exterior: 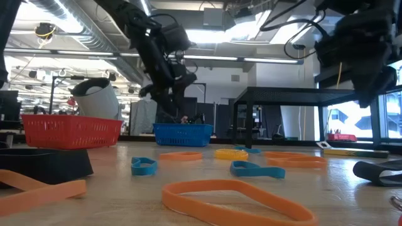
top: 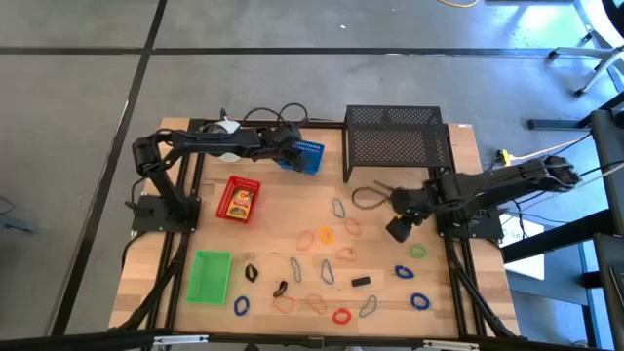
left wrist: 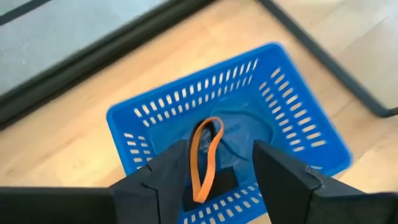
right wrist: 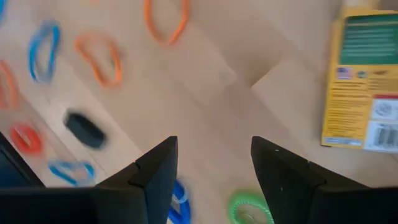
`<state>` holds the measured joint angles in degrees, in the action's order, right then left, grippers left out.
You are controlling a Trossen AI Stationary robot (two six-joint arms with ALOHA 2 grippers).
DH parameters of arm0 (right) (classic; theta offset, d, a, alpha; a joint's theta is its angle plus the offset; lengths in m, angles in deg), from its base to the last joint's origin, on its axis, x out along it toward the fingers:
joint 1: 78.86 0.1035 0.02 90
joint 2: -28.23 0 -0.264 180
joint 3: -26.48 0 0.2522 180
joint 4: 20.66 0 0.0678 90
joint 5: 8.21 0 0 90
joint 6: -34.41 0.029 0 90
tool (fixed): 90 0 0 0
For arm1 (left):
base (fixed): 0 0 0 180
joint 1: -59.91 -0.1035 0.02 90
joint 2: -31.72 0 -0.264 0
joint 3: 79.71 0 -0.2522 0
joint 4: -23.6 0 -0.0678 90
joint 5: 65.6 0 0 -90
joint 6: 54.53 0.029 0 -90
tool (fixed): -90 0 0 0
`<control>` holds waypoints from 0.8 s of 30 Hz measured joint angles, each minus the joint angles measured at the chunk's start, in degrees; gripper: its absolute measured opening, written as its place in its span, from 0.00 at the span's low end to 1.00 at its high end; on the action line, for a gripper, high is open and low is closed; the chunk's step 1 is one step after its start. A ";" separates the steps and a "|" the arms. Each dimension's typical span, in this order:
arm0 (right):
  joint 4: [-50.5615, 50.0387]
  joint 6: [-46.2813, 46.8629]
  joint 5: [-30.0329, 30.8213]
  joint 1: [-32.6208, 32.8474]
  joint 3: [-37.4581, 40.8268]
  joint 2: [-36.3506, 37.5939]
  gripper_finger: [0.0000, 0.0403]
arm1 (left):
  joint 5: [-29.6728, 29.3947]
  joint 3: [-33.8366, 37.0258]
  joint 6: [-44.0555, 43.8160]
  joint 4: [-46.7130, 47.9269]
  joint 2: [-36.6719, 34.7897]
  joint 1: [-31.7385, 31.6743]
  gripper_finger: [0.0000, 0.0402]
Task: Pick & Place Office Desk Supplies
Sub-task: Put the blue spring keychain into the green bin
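Note:
My left gripper (top: pixel 290 156) is open above the blue tray (top: pixel 307 154) at the table's far side. In the left wrist view an orange band loop (left wrist: pixel 205 158) shows inside the blue tray (left wrist: pixel 298 106), in the gap of the left gripper (left wrist: pixel 221 149), close beside one finger. My right gripper (top: pixel 400 229) is open over the table's right half. Its wrist view shows bare wood under the right gripper (right wrist: pixel 214 146), with coloured bands, a black clip (right wrist: pixel 84 129) and a green coil (right wrist: pixel 249 208) around it. Bands (top: pixel 327 234) and clips (top: pixel 361 281) lie scattered on the near half.
The red tray (top: pixel 242 198) holds a small yellow box (top: pixel 239 203). The green tray (top: pixel 210 276) sits near left. The black mesh rack (top: pixel 395 141) stands at the far right and a white cup (top: pixel 226 127) at the far left. A yellow-and-green box (right wrist: pixel 367 81) lies by my right gripper.

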<state>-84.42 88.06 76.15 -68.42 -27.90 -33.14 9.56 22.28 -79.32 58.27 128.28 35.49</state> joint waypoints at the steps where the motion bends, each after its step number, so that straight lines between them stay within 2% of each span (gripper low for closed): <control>1: 0.05 -1.58 -0.10 1.36 0.00 -0.83 0.51 | 0.35 0.00 0.01 0.13 -0.75 0.04 0.45; 9: 0.13 -10.90 -1.66 12.08 0.00 -8.63 0.51 | 2.69 -0.04 0.05 -0.16 -7.36 1.87 0.45; 15: 5.38 -15.67 -6.84 18.90 0.00 -15.54 0.51 | 2.77 -0.04 1.94 -0.02 -11.02 4.37 0.45; 24: 10.86 -18.33 -2.82 24.31 0.00 -24.46 0.51 | 2.53 -0.04 1.87 -0.04 -12.12 7.73 0.45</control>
<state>-73.56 69.72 73.33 -44.11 -27.90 -57.60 12.09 22.24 -77.45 58.23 116.17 43.21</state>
